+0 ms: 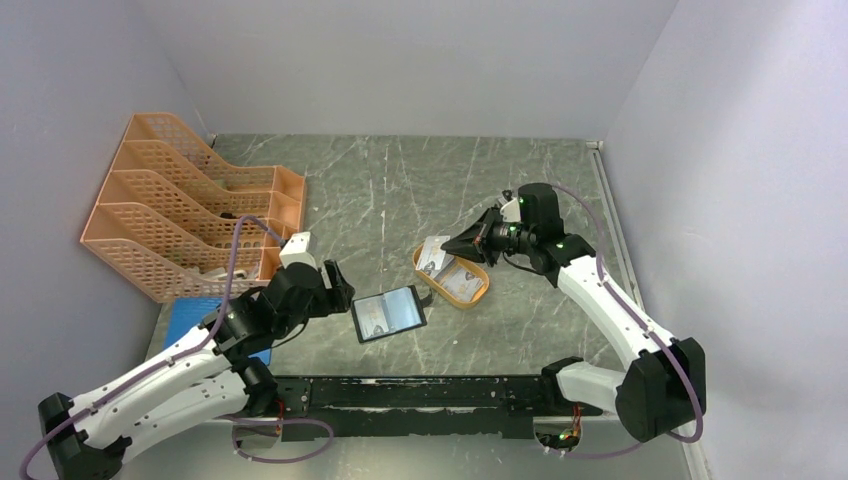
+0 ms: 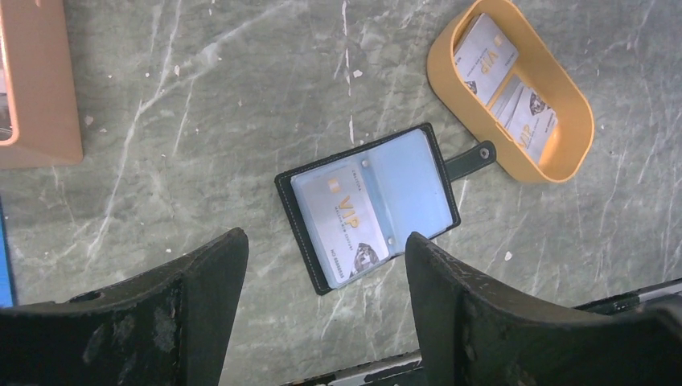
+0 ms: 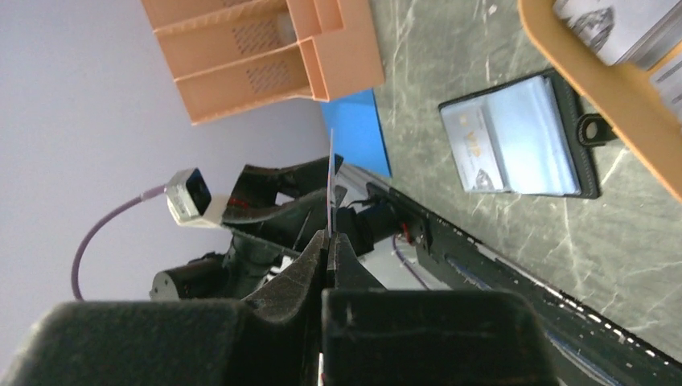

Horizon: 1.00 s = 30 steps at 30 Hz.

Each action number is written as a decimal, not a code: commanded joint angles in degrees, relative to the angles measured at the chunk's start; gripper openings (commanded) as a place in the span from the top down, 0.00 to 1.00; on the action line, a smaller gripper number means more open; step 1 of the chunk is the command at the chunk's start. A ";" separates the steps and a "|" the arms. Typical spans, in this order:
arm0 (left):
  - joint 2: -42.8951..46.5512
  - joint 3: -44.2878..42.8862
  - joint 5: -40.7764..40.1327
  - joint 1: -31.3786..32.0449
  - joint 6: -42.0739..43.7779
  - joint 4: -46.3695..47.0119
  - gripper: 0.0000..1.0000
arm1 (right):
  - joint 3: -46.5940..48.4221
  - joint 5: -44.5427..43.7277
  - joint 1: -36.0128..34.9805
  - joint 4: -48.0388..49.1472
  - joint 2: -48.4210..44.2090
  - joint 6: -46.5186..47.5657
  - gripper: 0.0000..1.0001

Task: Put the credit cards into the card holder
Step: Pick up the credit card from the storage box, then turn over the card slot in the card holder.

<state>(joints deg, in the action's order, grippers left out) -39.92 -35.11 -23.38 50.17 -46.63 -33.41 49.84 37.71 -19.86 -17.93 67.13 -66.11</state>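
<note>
Pinching one thin white credit card (image 3: 330, 181), seen edge-on, between closed fingers, the right gripper (image 3: 328, 241) hangs by the orange oval plastic tray (image 2: 440, 76), where more pale credit cards (image 2: 515, 104) lie overlapped. The left gripper (image 2: 323, 245) hovers wide open and empty above the black leather-like bifold card holder (image 2: 410, 177), which lies open on the grey marble-patterned table (image 2: 201, 121) near the tray. The left wrist view plainly shows a "VIP" card (image 2: 346, 217) in one pocket, only a pale patch from above.

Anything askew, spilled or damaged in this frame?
Nothing spilled or damaged. The card holder lies open, askew on the table, a VIP card tucked in; spare credit cards overlap loosely in the orange tray. The right gripper pinches another card edge-on.
</note>
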 commanded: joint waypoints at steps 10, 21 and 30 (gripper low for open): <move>-4.19 0.02 8.42 -0.26 5.99 3.77 0.23 | 4.78 0.17 -2.14 -10.97 1.92 23.01 1.00; -14.34 2.80 9.84 4.07 3.73 10.91 0.18 | -6.19 -10.05 -16.91 -3.78 4.74 31.47 1.00; -17.56 4.39 2.48 4.08 -1.86 4.80 0.22 | -7.73 -11.96 -17.52 -1.62 13.58 32.27 1.00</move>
<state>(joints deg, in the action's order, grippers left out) -58.54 -32.01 -17.28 54.17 -45.78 -27.46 42.63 27.70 -37.15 -21.93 78.76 -35.70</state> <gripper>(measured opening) 0.791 0.009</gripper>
